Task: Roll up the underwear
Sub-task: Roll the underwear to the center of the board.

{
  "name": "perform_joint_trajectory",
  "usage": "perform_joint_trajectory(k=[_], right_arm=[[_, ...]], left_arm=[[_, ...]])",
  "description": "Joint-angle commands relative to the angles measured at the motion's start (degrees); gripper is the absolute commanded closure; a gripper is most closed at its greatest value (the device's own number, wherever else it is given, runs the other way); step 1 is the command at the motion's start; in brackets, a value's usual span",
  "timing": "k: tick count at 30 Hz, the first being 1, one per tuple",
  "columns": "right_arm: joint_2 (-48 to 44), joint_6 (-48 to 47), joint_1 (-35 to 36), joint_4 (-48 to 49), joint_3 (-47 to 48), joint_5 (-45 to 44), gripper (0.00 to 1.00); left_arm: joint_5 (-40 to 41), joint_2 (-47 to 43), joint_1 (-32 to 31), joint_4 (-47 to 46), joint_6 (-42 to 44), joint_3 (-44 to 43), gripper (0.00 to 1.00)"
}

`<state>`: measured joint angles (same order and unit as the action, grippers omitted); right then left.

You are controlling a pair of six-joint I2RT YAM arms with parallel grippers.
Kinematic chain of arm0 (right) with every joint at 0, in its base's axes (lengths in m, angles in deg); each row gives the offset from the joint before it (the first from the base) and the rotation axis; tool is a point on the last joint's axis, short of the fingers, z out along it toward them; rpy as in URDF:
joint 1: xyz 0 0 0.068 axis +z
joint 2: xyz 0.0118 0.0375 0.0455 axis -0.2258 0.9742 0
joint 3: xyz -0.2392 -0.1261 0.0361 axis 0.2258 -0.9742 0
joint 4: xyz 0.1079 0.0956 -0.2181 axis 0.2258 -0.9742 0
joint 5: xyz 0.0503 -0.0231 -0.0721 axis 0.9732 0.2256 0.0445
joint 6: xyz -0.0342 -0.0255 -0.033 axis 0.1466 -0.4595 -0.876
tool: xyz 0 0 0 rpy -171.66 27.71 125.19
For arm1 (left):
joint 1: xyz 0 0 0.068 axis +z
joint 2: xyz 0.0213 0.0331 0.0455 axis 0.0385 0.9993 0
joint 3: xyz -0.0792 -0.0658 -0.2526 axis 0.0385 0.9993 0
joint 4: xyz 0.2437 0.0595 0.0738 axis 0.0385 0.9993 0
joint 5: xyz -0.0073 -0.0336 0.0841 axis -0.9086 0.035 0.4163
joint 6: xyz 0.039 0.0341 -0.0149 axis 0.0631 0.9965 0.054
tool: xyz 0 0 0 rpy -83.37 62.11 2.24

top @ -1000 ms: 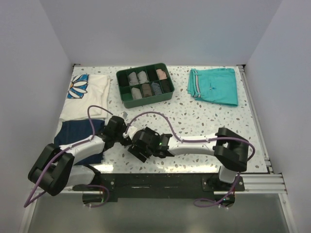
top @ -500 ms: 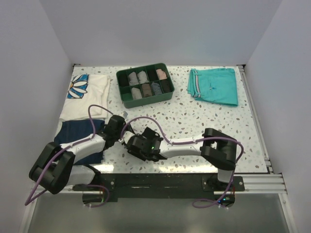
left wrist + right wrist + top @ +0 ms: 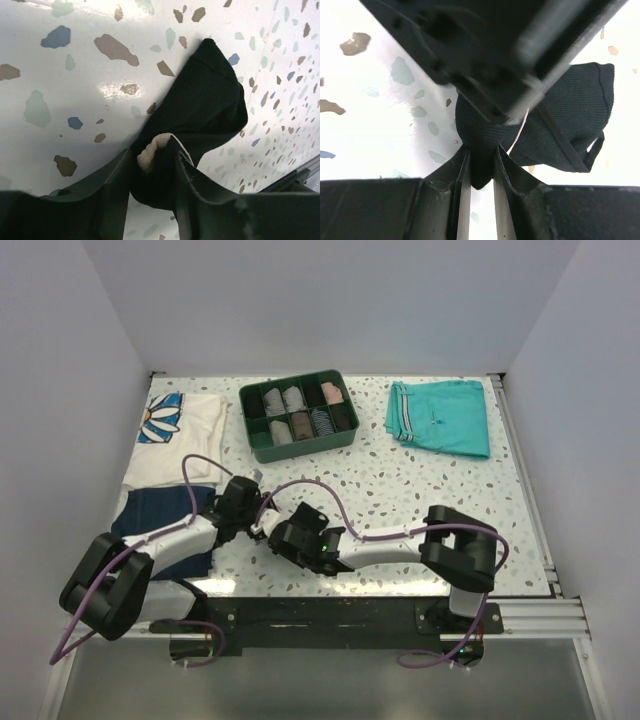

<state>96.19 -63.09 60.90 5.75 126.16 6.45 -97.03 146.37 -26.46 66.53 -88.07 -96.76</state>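
The left gripper (image 3: 148, 156) is loosening on the underwear (image 3: 202, 102). A beige fold of lining lies loose between its fingers, and black fabric spills out beyond them onto the table (image 3: 75, 75). The right gripper (image 3: 479, 159) is closed on a bunched black edge of the same garment. The two grippers are set very close together, the left one's housing looming over the cloth in the right wrist view.

The underwear is held low at the table, toward the near edge and left of centre. From above it is almost wholly hidden between the two wrists.

The cloth is seen crumpled and folded over itself, neither spread flat nor wound into a roll. The step in hand is therefore judged to be the gathering or first turn of the roll — early rather than late. The next move would call for one end to be kept pinned while the other is turned over it, with little room between the fingers. A loose, lopsided bundle could result if both grips are shifted at once.

A green tray (image 3: 300, 448) is set at the far side, near centre, divided into compartments. Small rolls (image 3: 283, 399) are packed in most of them: grey ones at its left, a pink one at the far right, and striped and dark ones in the near row. One far compartment looks dark; whether it is filled cannot be told.
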Motion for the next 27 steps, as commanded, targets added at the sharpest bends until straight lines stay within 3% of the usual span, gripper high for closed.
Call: perform_joint_trajectory(k=[1,6,19,27], right_arm=[[-1.92,6.21,-1.79,4.83,-3.91,10.67,0.91],[-3.94,8.85,-5.47,7.83,-6.98,18.57,0.92],[-4.82,13.68,-13.65,14.24,-10.06,35.89,0.91],[-1.66,21.32,-22.26,22.50,-9.53,57.93,0.91]], left_arm=[[7.09,-1.16,0.54,7.30,0.95,-1.60,0.52],[9.29,-4.23,2.65,9.41,-0.28,-1.08,0.41],[12.20,-16.19,9.33,12.58,-0.19,0.42,0.39],[5.96,-17.95,9.33,7.93,2.18,3.75,0.39]])
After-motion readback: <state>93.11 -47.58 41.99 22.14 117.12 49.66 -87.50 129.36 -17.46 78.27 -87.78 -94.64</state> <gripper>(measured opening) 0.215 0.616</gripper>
